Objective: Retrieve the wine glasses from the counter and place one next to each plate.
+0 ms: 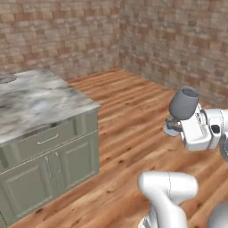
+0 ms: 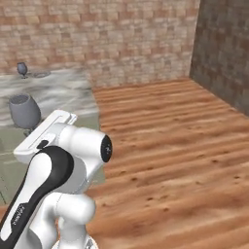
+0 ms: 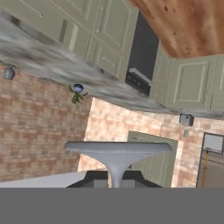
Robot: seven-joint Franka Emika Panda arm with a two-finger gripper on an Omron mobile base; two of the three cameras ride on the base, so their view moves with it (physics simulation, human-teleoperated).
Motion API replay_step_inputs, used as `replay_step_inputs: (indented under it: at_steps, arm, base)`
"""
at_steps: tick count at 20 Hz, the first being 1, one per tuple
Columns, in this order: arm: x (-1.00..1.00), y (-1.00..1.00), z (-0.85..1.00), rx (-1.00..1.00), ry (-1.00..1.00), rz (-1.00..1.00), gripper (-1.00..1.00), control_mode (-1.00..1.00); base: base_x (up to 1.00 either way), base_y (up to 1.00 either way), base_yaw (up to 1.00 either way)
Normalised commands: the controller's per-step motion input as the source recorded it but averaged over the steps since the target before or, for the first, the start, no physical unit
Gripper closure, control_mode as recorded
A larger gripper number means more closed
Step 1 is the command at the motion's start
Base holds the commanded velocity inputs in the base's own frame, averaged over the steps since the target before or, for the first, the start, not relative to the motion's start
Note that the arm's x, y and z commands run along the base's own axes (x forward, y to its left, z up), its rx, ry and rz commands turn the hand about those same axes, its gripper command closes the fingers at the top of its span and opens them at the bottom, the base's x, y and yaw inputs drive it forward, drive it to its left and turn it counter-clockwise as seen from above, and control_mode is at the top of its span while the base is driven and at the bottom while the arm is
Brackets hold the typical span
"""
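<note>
- Larger dark-grey stemmed wine glass with a round bowl [image 1: 183, 103] [image 2: 24, 111] is riding in the white arm's two-finger gripper [image 1: 177, 125], well away from the grey-and-white veined marble counter [image 1: 40, 100] [image 2: 58, 92] and out over the reddish wooden plank floor [image 1: 129, 133].
- Gripper is clamping shut on the glass's stem just above its disc foot [image 3: 118, 148]; the bowl is tilting slightly away from the wrist.
- Smaller, paler grey goblet [image 2: 22, 68] [image 3: 8, 72] is standing upright on the counter, near its far edge by the brick wall [image 2: 107, 39].
- Small blue-grey pot with a green leafy plant [image 3: 78, 92] is sitting on the same counter, apart from the small goblet, in the rolled hand view.
- Sage-green cabinet doors [image 1: 58, 167] are running under the counter's slab.
- Black oven front [image 3: 142, 52] is showing between cabinet doors beneath the counter in the hand view.
</note>
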Motion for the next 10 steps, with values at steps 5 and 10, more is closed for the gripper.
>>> replay_step_inputs:
  at_steps: [5,10]
  arm:
    - [0.0,0.0,0.0,0.0,0.0,0.0,1.0,1.0]
    - [0.0,0.0,0.0,0.0,0.0,0.0,1.0,1.0]
  base:
    - [1.0,-0.91,0.41]
    - [0.97,-1.0,0.49]
